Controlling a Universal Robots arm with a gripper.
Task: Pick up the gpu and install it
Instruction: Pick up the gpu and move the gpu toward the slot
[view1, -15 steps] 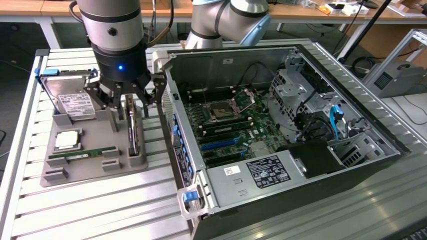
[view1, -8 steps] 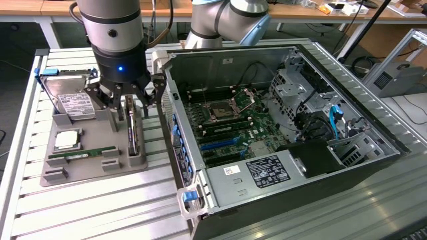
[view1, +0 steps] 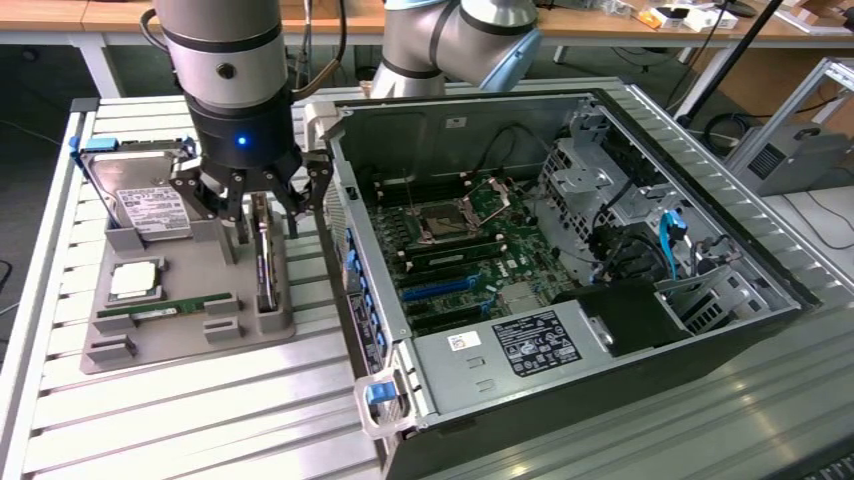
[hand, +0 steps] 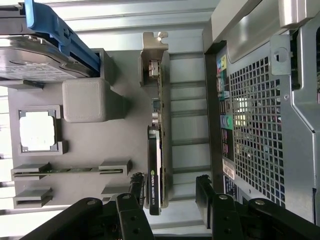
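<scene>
Over the grey moulded parts tray (view1: 187, 340): pick step, nothing gripped yet

Black-fingered end effector (view1: 271, 215) hangs released, jaws wide, low over the gpu (hand: 156, 150). The gpu is a thin dark card with a silvery bracket at one end, standing on edge in its tray slot. In the wrist view one finger sits on each side of the card's near end, close but not clamped. Card not lifted, install not begun.

Judgement: this is the approach part of the pick. A good grasp calls for the pads square to the two flat faces, centred on the thin edge, clear of the tray's posts. A skewed close could tip the card in its slot.

Tray contents:
- gpu
- boxy silver hard drive with white label and blue rail (view1: 147, 205)
- square silver processor chip (view1: 136, 280) in a shallow pocket
- narrow green memory stick (view1: 167, 308) lying in its groove

The tray rests on the slatted aluminium bench (view1: 200, 400). Just beside it, on the exterior view's right, is the open dark computer case (view1: 747, 290). The case holds a green motherboard (view1: 461, 250) with blue expansion slots (view1: 441, 290) showing empty
</scene>
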